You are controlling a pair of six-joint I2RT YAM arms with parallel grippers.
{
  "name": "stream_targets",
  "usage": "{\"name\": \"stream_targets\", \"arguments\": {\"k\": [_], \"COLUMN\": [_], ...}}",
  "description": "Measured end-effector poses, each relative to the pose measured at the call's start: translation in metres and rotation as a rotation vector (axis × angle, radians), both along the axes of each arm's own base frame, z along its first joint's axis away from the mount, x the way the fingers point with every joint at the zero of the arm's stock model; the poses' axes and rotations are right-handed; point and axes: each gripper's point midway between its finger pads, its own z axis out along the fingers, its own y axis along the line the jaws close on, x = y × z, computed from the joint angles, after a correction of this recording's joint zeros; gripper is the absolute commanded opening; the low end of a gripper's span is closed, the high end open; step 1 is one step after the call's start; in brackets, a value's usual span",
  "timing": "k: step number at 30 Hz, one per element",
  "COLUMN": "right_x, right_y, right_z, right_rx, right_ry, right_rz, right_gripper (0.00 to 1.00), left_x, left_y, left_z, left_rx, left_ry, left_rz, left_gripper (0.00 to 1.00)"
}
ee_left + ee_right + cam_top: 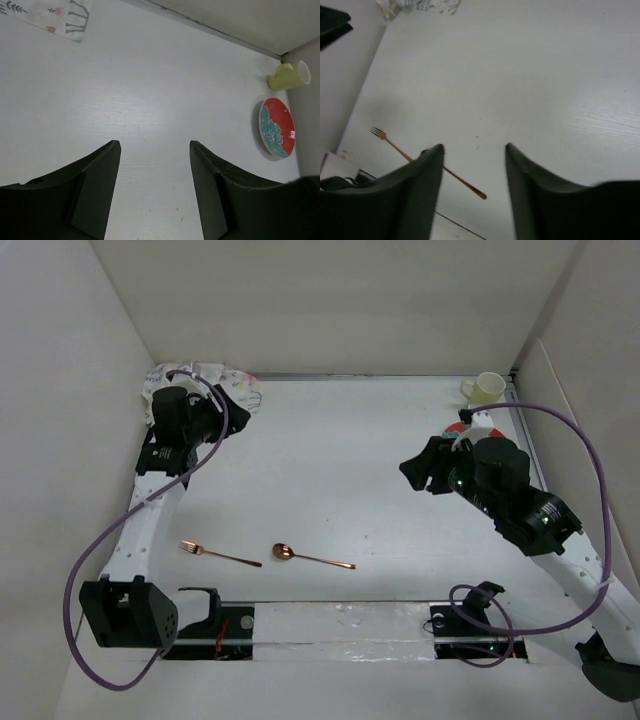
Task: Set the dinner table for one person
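Note:
The dinner table point(330, 465) is a plain white top. A crumpled deer-print placemat point(195, 375) lies in the far left corner, and its edge shows in the left wrist view as the placemat point(50, 12). My left gripper point(228, 405) hovers beside it, and in its own view the left gripper point(155, 145) is open over bare table. My right gripper point(420, 470) is open too, with nothing between its jaws point(474, 147). A copper fork point(215, 553) and copper spoon point(310, 557) lie near the front edge. The red and blue plate point(276, 127) and yellow cup point(290, 76) are at the far right.
White walls close in the table on the left, back and right. The right arm covers most of the plate point(470, 425); the cup point(487, 388) lies in the far right corner. In the right wrist view, the fork point(390, 141) and the spoon handle point(467, 184) show by the left finger.

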Motion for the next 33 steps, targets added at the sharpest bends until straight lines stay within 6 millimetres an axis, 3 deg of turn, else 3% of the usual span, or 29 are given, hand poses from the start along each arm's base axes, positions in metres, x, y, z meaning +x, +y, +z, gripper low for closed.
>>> {"name": "stream_targets", "arguments": {"k": [1, 2, 4, 10, 14, 18, 19, 21, 24, 26, 27, 28, 33], "right_x": [0.002, 0.003, 0.005, 0.013, 0.013, 0.017, 0.018, 0.020, 0.025, 0.027, 0.030, 0.032, 0.030], "right_y": [0.001, 0.002, 0.003, 0.007, 0.012, 0.014, 0.015, 0.019, 0.025, 0.029, 0.033, 0.035, 0.052], "right_z": [-0.002, -0.004, -0.008, -0.020, -0.022, -0.022, -0.023, -0.028, -0.038, -0.043, -0.049, -0.052, -0.067], "right_rx": [-0.007, -0.012, -0.022, -0.047, -0.038, -0.028, -0.028, -0.032, -0.042, -0.046, -0.051, -0.053, -0.068], "right_ry": [0.006, 0.010, 0.021, 0.060, 0.072, 0.071, 0.076, 0.092, 0.124, 0.138, 0.157, 0.169, 0.214], "right_rz": [0.003, 0.009, 0.021, 0.052, 0.077, 0.088, 0.090, 0.100, 0.113, 0.122, 0.129, 0.137, 0.184], "right_gripper": [0.32, 0.02, 0.00, 0.00, 0.00, 0.00, 0.00, 0.01, 0.11, 0.26, 0.26, 0.33, 0.38], "left_x": [0.004, 0.008, 0.019, 0.091, 0.139, 0.174, 0.182, 0.196, 0.210, 0.220, 0.224, 0.228, 0.243], "left_y": [0.001, 0.003, 0.007, 0.019, 0.019, 0.028, 0.031, 0.035, 0.038, 0.039, 0.038, 0.037, 0.030], "left_z": [-0.003, -0.006, -0.007, -0.002, -0.020, -0.066, -0.076, -0.103, -0.144, -0.168, -0.178, -0.189, -0.234], "left_rx": [0.006, 0.015, 0.035, 0.169, 0.253, 0.348, 0.366, 0.403, 0.447, 0.470, 0.480, 0.492, 0.530], "left_ry": [0.011, 0.023, 0.046, 0.064, 0.107, 0.202, 0.215, 0.255, 0.319, 0.349, 0.359, 0.375, 0.410], "left_rz": [0.006, 0.014, 0.036, 0.126, 0.161, 0.201, 0.210, 0.220, 0.220, 0.220, 0.218, 0.214, 0.201], "left_gripper": [0.54, 0.30, 0.01, 0.00, 0.29, 0.37, 0.43, 0.48, 0.52, 0.53, 0.53, 0.53, 0.56]}}
